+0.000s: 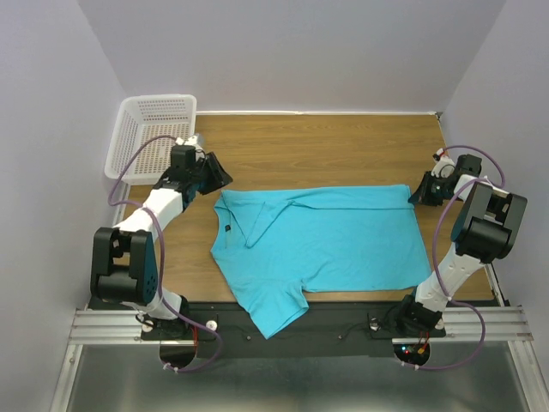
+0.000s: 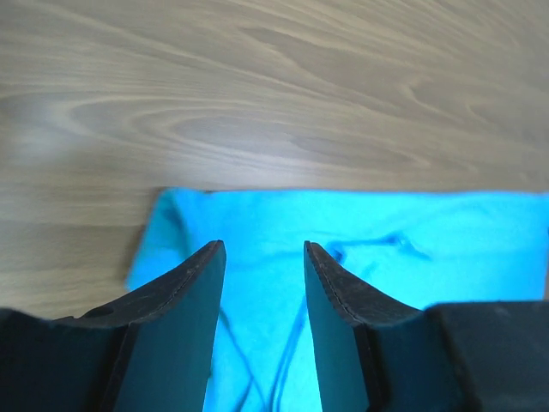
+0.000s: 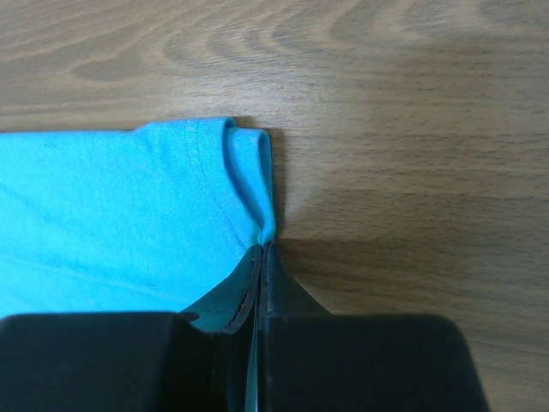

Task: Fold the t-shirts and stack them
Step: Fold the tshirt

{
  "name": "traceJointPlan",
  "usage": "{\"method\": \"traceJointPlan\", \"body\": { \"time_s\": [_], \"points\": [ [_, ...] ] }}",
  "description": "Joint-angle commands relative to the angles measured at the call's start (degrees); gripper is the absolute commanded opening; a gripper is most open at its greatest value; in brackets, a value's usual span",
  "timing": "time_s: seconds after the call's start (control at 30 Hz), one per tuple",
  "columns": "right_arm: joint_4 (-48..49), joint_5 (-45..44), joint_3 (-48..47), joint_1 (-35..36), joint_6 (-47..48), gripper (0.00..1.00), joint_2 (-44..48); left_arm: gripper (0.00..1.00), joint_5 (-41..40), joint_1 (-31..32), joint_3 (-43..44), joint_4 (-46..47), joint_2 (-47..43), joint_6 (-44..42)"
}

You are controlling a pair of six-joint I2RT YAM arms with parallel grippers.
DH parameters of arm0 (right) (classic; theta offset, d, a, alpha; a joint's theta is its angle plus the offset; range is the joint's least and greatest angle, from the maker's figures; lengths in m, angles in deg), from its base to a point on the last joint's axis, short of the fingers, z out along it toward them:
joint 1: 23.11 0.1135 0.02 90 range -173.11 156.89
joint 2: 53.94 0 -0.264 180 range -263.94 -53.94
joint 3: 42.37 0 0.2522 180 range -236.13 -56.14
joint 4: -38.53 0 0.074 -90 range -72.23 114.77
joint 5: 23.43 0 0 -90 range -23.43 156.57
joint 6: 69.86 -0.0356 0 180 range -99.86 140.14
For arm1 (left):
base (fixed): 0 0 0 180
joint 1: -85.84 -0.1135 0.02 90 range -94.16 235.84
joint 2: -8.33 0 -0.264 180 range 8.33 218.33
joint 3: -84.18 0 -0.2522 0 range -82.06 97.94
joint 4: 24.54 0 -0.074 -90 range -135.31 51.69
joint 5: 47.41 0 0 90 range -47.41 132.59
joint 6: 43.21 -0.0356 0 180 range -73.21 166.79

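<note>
Over on the left, the white basket [image 1: 159, 100] is sitting at the far corner of the table [image 1: 326, 146], and the left gripper [image 1: 219, 176] is hovering just beside it, over the neck-side corner of the turquoise t-shirt [image 1: 343, 236]. Its jaws are standing moderately apart with nothing between them, only cloth lying underneath.

The t-shirt is lying flat across the middle of the table, one side already turned in along the far edge. One sleeve [image 1: 274, 313] is hanging over the near edge.

On the right, the right gripper [image 1: 422, 193] is sitting low at the far hem corner, fingers pressed together on the doubled hem, as far as I can tell.

To my eye the fold is being tidied. To do it well, the left jaws should be coming straight down on the corner and catching both layers before lifting. The right should be keeping the hem taut so the edges are lining up and no wrinkle is getting trapped. That dangling sleeve needs bringing in.
</note>
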Motion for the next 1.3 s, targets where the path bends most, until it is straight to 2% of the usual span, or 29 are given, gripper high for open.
{"method": "traceJointPlan", "body": {
  "time_s": [0.0, 0.2, 0.5, 0.93, 1.17, 1.27],
  "points": [
    [-3.63, -1.98, 0.06, 1.04, 0.55, 0.00, -2.76, 0.53, 11.98, 4.10, 2.08, -0.86, 1.81, -10.43],
    [-3.64, -1.90, 0.06, 1.04, 0.47, 0.01, -2.76, 0.54, 13.06, 10.52, 8.06, -4.83, 11.56, -14.85],
    [-3.63, -1.63, 0.06, 1.04, 0.47, 0.01, -2.93, 0.54, 10.42, 13.34, 17.73, -8.16, 20.80, -16.78],
    [-3.64, -1.72, -0.03, 1.04, 0.38, 0.00, -3.02, 0.53, 16.22, 14.05, 18.00, -9.40, 23.18, -18.02],
    [-3.64, -1.55, -0.03, 1.04, 0.38, 0.00, -2.84, 0.47, 18.51, 14.13, 18.35, -9.49, 24.06, -17.93],
    [-3.64, -1.46, 0.06, 1.04, 0.29, 0.01, -2.84, 0.39, 18.51, 14.13, 18.26, -9.76, 24.24, -18.02]
  ]
}}
